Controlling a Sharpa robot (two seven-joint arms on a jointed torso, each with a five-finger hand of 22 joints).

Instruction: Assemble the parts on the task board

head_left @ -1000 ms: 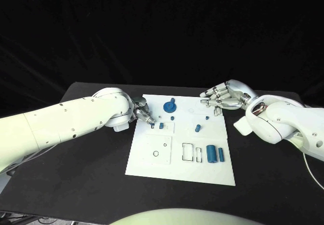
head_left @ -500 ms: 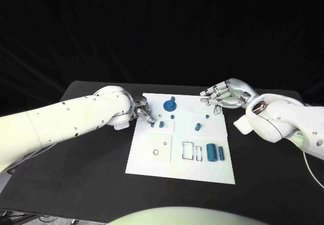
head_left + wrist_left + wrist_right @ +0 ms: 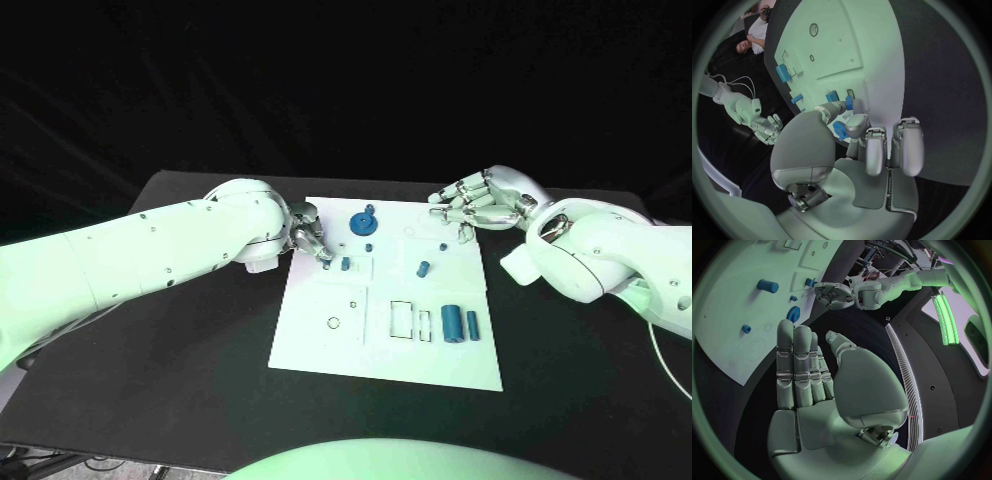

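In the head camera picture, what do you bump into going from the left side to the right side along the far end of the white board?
Left robot hand → blue gear → right robot hand.

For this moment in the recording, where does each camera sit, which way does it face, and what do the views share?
Head view: on the robot's head, looking down at the task board; both arms enter, left hand and right hand at the board's far end.
Left wrist view: behind the left hand, facing along the board.
Right wrist view: behind the right hand, facing across the board.
Shared: the board and blue parts; each wrist view also shows the other hand.
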